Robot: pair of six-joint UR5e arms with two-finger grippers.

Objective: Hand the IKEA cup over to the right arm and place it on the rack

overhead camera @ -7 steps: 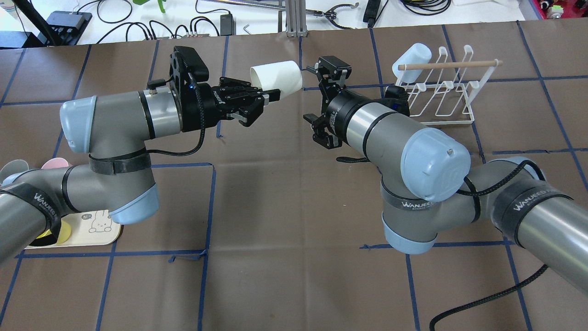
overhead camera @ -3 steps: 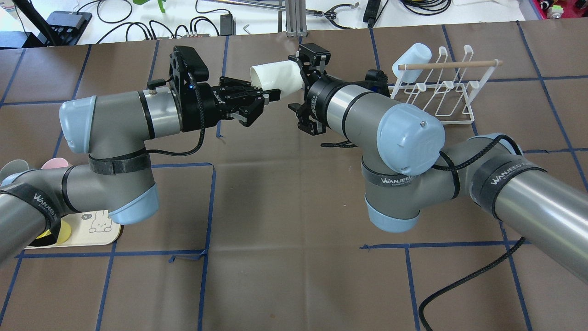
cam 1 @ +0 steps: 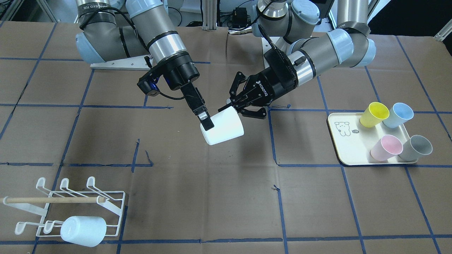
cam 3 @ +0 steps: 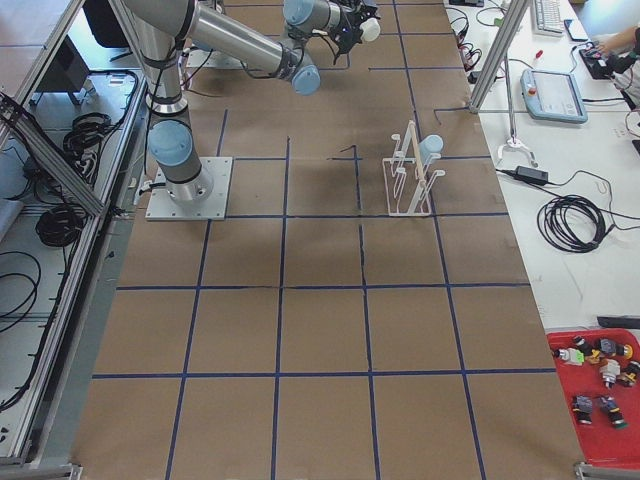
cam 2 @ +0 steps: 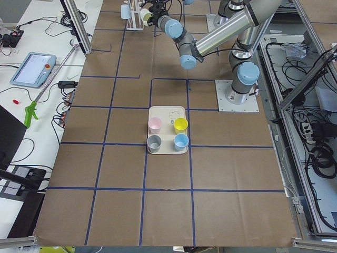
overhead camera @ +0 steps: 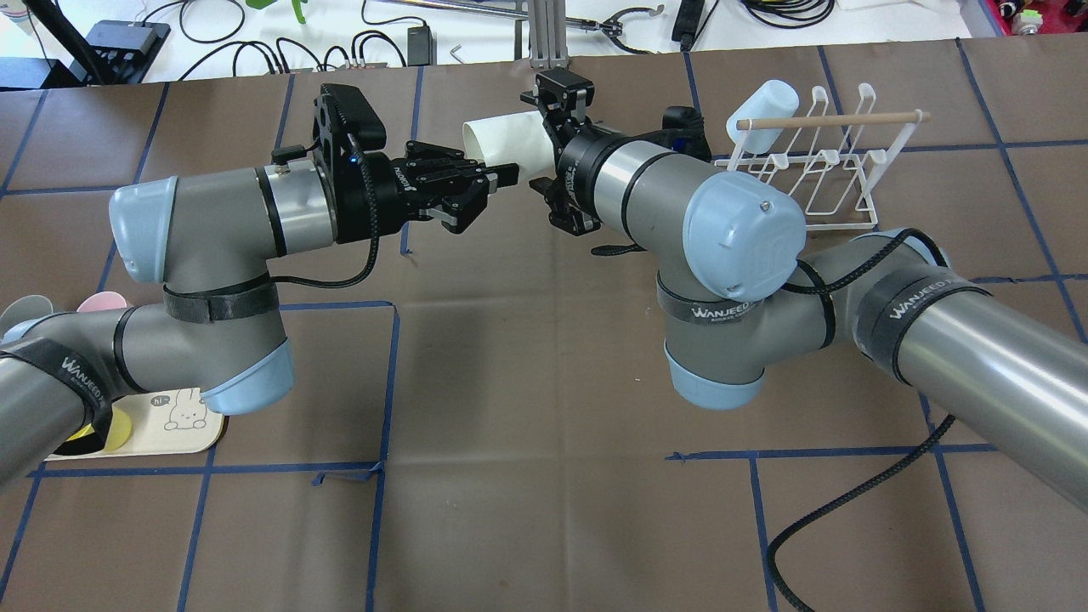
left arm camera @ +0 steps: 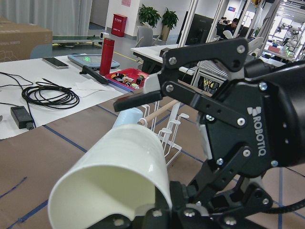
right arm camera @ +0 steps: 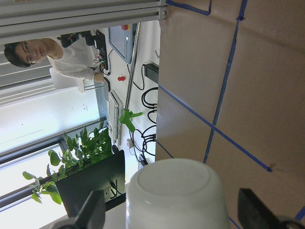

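The white IKEA cup (cam 1: 222, 127) hangs on its side above the table's middle. My left gripper (cam 1: 233, 107) is shut on its rim wall, as the overhead view shows at the left gripper (overhead camera: 501, 174) and the cup (overhead camera: 507, 140). The right arm's gripper (right arm camera: 174, 212) is open, its fingers (right arm camera: 90, 215) on either side of the cup's closed end (right arm camera: 174, 195) with small gaps. One right finger (cam 1: 206, 123) lies over the cup. The white wire rack (cam 1: 70, 197) stands at the table's right end (overhead camera: 837, 183).
A pale blue cup (cam 1: 83, 231) sits upturned on a rack prong (overhead camera: 761, 104). The cream tray (cam 1: 348, 144) on my left side carries yellow, blue, pink and grey cups. A person works at a bench beyond the table in the right wrist view.
The right arm has swung left toward the cup, and its open fingers now straddle the cup's closed end. The left arm and the cup have stayed put.
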